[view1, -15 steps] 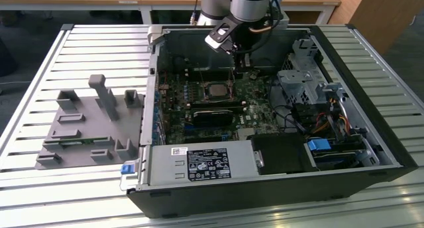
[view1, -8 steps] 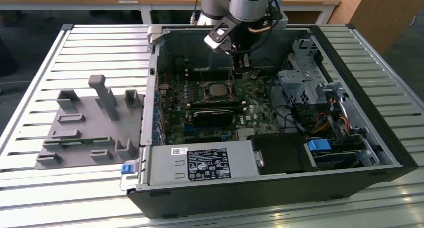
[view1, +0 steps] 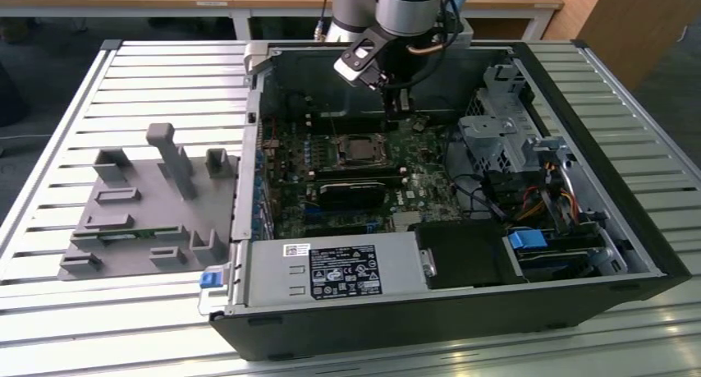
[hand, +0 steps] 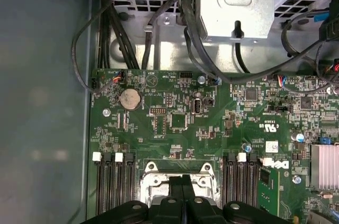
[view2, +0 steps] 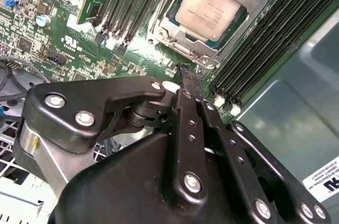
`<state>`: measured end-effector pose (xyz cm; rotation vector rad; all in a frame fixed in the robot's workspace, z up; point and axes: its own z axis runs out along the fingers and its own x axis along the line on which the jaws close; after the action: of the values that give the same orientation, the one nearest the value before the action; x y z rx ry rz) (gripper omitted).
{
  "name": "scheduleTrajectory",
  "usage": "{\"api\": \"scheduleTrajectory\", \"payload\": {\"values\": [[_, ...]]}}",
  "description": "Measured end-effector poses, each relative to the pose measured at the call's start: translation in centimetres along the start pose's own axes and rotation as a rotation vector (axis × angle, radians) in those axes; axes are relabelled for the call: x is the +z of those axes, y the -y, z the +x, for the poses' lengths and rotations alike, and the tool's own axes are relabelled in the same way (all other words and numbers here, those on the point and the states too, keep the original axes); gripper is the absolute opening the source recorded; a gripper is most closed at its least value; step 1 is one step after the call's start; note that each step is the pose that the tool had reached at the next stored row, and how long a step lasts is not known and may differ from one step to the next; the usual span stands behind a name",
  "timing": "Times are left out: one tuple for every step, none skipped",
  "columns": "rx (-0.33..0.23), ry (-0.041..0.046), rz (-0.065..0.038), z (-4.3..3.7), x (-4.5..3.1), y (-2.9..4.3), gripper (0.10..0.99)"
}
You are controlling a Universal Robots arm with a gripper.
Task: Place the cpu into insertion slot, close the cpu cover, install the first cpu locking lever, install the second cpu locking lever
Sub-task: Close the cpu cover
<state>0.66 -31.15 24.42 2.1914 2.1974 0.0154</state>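
Arm [view1: 405, 3] reaching steeply down into the open computer case [view1: 460, 324].
The gripper [view2: 186, 71], pincer pressed together and empty, hovers beside the cpu [view2: 211, 7], which lies framed by the cpu cover [view2: 186, 48].

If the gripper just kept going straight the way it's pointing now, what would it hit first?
Most likely the near edge of the cpu cover, or the green motherboard right beside it. The gripper, fingers together, points just off that edge; depth is unclear, so I can't tell which comes first.
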Motion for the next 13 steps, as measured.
{"api": "scheduleTrajectory", "payload": {"values": [[0.000, 0.0000, 0.000, 0.00, 0.00, 0.07, 0.106], [0.000, -0.0001, 0.000, 0.00, 0.01, 0.14, 0.106], [0.000, -0.0001, 0.000, 0.00, 0.02, 0.21, 0.106], [0.000, -0.0002, 0.000, 0.00, 0.04, 0.28, 0.106], [0.000, -0.0004, 0.000, 0.00, 0.07, 0.37, 0.106], [0.000, -0.0004, 0.000, 0.01, 0.10, 0.46, 0.106], [0.000, -0.0002, 0.000, 0.01, 0.15, 0.56, 0.106], [0.000, -0.0001, 0.000, 0.01, 0.24, 0.64, 0.106], [0.000, -0.0001, 0.000, 0.01, 0.36, 0.69, 0.106], [0.000, -0.0001, 0.000, 0.01, 0.52, 0.76, 0.106], [0.000, 0.0000, 0.000, 0.01, 0.69, 0.85, 0.106], [0.000, -0.0001, 0.000, 0.02, 0.87, 0.94, 0.106], [0.000, -0.0001, 0.000, 0.03, 1.05, 0.99, 0.106]]}}
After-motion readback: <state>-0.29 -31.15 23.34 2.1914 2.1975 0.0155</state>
